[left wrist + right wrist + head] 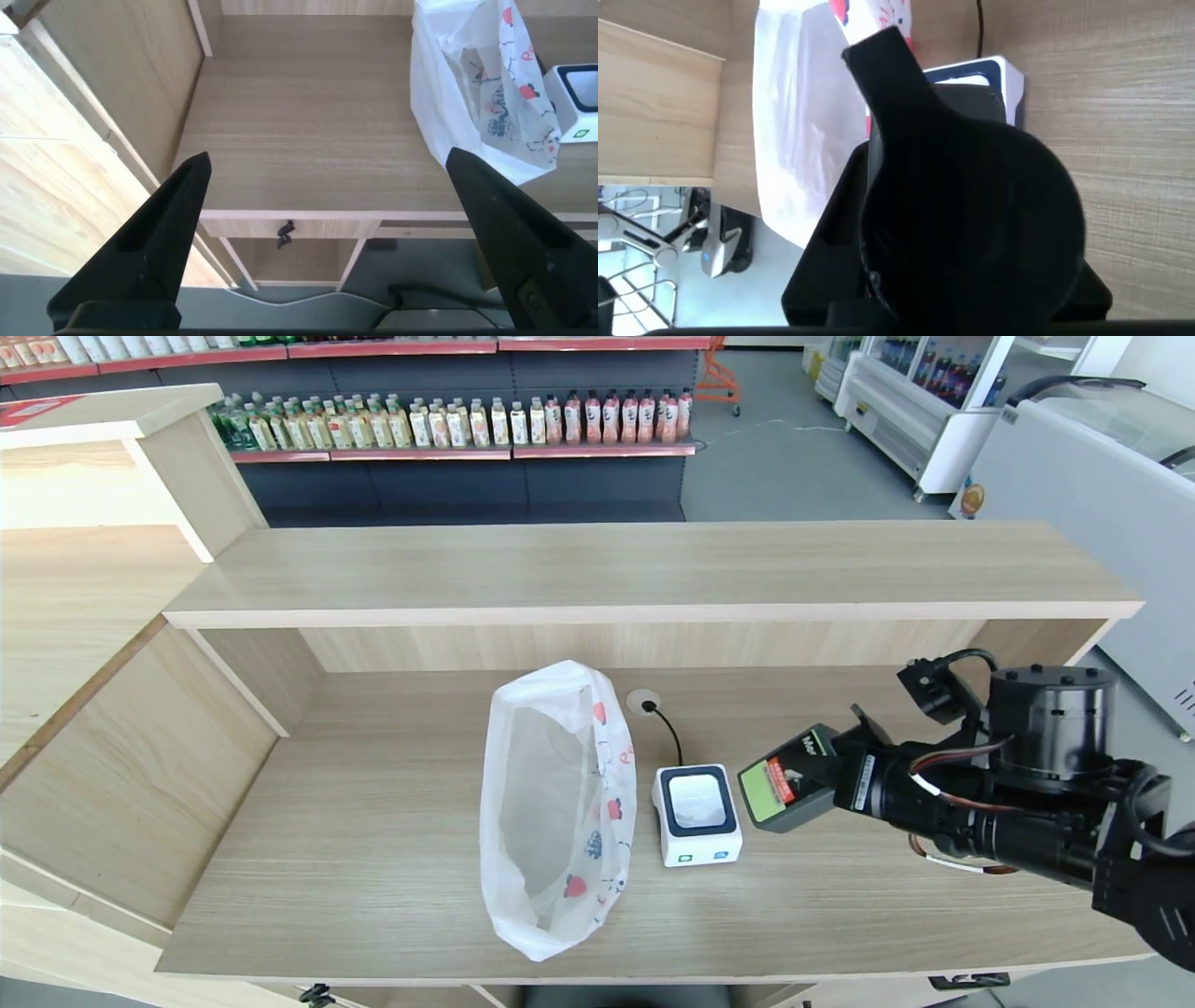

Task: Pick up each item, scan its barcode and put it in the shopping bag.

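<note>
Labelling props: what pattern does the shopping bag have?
Translucent white shopping bag, red and dark prints; head view best.

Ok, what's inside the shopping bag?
Through the thin plastic of the shopping bag nothing solid shows. Its printed side and folds cover part of the inside, so a small item cannot be ruled out.

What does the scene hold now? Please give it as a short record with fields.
Right gripper: shut on a dark box with a green and red label, just right of the scanner
Left gripper: open, holding nothing, over the counter near its front edge
Scanner: white, on the counter, cable running to a hole behind it
Shopping bag: white, printed, lying left of the scanner
</note>
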You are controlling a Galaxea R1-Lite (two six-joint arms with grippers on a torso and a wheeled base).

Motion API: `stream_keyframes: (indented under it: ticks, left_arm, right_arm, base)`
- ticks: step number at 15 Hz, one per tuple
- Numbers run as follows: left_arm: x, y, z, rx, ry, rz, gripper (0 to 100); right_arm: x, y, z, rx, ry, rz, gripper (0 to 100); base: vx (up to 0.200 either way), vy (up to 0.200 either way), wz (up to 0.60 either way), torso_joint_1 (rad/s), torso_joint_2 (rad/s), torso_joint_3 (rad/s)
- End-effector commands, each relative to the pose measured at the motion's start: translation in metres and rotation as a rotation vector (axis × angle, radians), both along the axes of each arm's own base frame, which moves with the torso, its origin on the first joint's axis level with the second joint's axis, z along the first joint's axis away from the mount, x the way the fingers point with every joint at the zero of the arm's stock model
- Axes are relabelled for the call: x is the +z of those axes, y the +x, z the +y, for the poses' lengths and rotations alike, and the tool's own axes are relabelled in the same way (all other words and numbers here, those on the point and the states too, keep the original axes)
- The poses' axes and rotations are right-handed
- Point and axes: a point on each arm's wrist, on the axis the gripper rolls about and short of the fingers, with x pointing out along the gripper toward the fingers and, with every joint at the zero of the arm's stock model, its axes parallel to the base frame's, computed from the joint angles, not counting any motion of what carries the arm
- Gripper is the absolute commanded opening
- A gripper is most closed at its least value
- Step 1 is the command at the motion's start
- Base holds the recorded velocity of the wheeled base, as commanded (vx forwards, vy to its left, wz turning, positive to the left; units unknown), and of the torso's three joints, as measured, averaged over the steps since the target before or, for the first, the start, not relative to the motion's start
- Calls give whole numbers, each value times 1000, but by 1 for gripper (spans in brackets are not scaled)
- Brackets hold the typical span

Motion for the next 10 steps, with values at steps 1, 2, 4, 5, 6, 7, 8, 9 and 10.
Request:
stream_keyframes:
  ticks: [1, 2, 4, 5, 6, 7, 8, 9, 10]
  left_arm:
    - [0, 0, 0, 2, 0, 0, 100]
    - [0, 0, 0, 0, 0, 0, 100]
    - [0, 0, 0, 0, 0, 0, 100]
    - [0, 0, 0, 0, 0, 0, 100]
    - [0, 0, 0, 0, 0, 0, 100]
    - [0, 0, 0, 0, 0, 0, 100]
    - [0, 0, 0, 0, 0, 0, 100]
    - [0, 0, 0, 0, 0, 0, 100]
    - [0, 0, 0, 0, 0, 0, 100]
  right_arm:
    - [-18, 12, 5, 10, -49, 35, 0]
    - [-26, 18, 7, 18, -72, 27, 0]
    - [-42, 33, 11, 25, -91, -19, 0]
    - [-47, 36, 13, 31, -101, -24, 0]
    - [-57, 44, 16, 38, -124, -26, 0]
    - [-64, 51, 18, 41, -129, -29, 0]
    - [-69, 57, 21, 40, -126, -36, 0]
    - [-71, 63, 24, 44, -120, -50, 0]
    - [-73, 67, 26, 45, -117, -56, 0]
  base:
    - [0, 0, 0, 0, 0, 0]
    - [0, 0, 0, 0, 0, 0]
    - [0, 0, 0, 0, 0, 0]
    - [0, 0, 0, 0, 0, 0]
    - [0, 0, 0, 0, 0, 0]
    - [0, 0, 0, 0, 0, 0]
    - [0, 0, 0, 0, 0, 0]
    - [0, 0, 0, 0, 0, 0]
    - [0, 0, 0, 0, 0, 0]
